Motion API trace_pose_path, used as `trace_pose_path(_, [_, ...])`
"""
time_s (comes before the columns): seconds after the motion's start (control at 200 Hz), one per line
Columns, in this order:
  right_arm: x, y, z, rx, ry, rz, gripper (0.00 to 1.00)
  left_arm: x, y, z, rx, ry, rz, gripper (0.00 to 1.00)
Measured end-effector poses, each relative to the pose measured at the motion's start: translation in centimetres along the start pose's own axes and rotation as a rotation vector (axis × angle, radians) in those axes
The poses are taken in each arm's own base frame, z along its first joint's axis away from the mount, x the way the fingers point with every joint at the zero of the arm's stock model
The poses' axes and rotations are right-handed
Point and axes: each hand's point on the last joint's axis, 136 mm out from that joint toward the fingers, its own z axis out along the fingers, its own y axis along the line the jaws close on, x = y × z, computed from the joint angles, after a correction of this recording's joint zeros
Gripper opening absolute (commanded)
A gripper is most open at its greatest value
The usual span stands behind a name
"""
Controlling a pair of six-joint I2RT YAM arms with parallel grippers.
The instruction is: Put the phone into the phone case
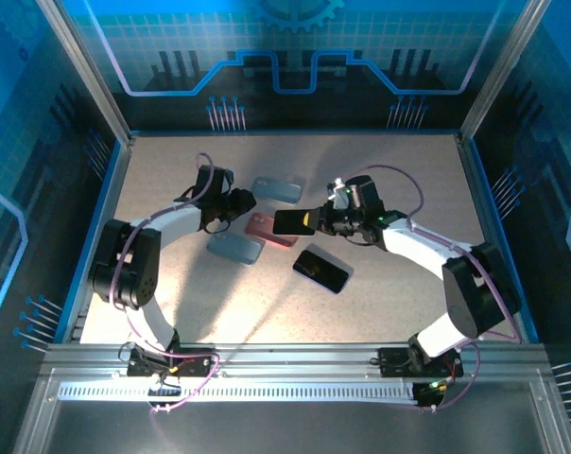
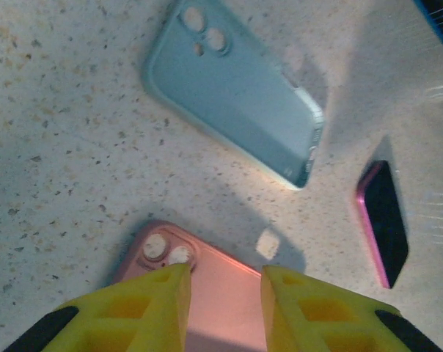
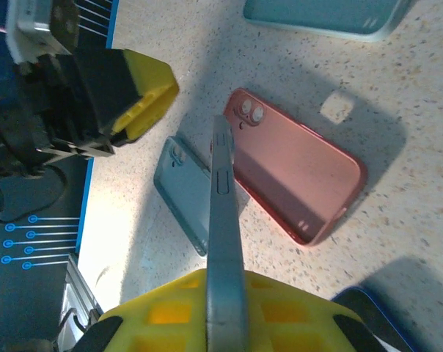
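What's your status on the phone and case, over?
Right gripper shut on phone, held screen up by pink case. Left gripper open, at that case's camera end. Phone not yet in. Teal case nearby, not blocking.

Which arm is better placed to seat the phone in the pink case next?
Right. The right gripper is shut on the phone, held screen up above the pink case. The left gripper is open and empty near the case's camera end, probably better suited to steadying it.
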Motion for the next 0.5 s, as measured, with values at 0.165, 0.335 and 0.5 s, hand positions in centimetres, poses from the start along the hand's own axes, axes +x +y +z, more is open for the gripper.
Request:
trace_pose_path(0.165, [-0.2,0.3,2.3,-0.023,0.005,0.013,0.0,1.5,2.2,2.1,-0.041,0.058,-0.024,0.3])
trace_pose_path(0.335, [0.0,-0.8,4.0,-0.023,0.015,0.056,0.0,2.4,3.1,2.5,-0.052,0.072,-0.016,0.31])
trace_pose_path(0.5, [0.0,-1.4,4.9,-0.024,0.017,0.079,0.0,2.4,3.0,2.5,-0.039,0.067,-0.012,0.31])
